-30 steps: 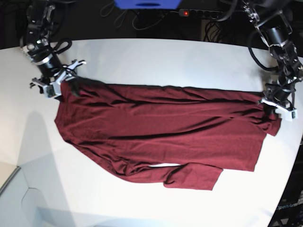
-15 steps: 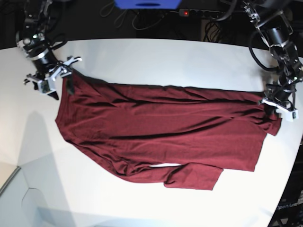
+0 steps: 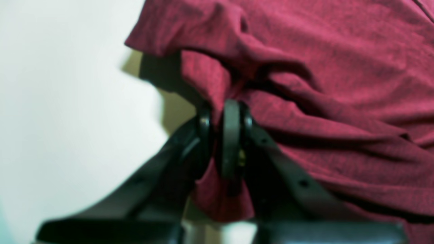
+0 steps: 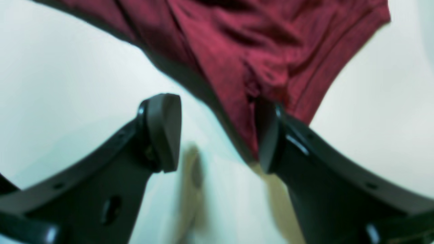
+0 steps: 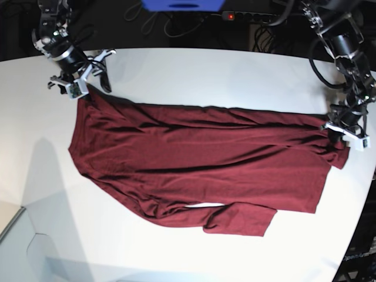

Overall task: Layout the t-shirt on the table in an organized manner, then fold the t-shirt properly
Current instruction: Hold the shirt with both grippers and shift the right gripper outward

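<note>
mostly bare table (image 5: 194, 67); t-shirt (image 5: 200, 164) hem near right edge.

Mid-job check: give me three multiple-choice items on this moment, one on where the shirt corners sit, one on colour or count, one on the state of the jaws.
1. Where is the left gripper in the base view?
A. At the t-shirt's right end, on its corner
B. Over the middle of the shirt
C. Off the table

2. What colour is the t-shirt?
A. Navy blue
B. Dark maroon
C. Grey

3. How do the right gripper jaws stand?
A. Clamped on a fold
B. Spread apart, with the shirt's corner hanging between them
C. Hidden from every view

Answers:
1. A, the base view shows it at the cloth's right corner near the edge of the table.
2. B, every view shows dark red fabric.
3. B, the right wrist view shows a wide gap between the pads, and nothing pinched.
</note>
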Robot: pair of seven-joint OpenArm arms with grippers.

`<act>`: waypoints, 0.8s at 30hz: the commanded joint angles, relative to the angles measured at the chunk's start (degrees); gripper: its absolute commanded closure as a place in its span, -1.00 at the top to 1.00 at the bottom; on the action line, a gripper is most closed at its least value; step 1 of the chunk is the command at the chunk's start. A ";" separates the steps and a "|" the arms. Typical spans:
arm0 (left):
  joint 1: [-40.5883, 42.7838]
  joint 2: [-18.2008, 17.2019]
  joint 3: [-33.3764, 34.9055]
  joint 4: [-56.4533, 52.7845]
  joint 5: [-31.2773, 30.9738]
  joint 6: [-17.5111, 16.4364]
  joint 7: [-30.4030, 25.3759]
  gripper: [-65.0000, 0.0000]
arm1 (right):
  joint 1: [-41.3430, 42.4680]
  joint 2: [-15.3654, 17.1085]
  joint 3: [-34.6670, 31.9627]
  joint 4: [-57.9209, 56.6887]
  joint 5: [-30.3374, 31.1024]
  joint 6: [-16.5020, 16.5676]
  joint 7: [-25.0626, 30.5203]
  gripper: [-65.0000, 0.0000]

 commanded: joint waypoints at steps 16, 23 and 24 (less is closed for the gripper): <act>-1.06 -1.28 -0.41 1.16 -0.57 -0.11 -1.42 -0.99 | 2.31 0.87 0.36 -2.63 0.97 -0.19 1.41 -0.89; -1.06 -1.28 -0.41 1.16 -0.57 -0.11 -1.42 -0.99 | 2.84 1.93 5.28 -2.19 0.97 -0.19 1.50 -1.00; -1.06 -1.28 -0.41 1.16 -0.66 -0.11 -1.42 -0.99 | 3.02 1.93 5.89 -1.58 1.06 -0.19 1.50 -1.00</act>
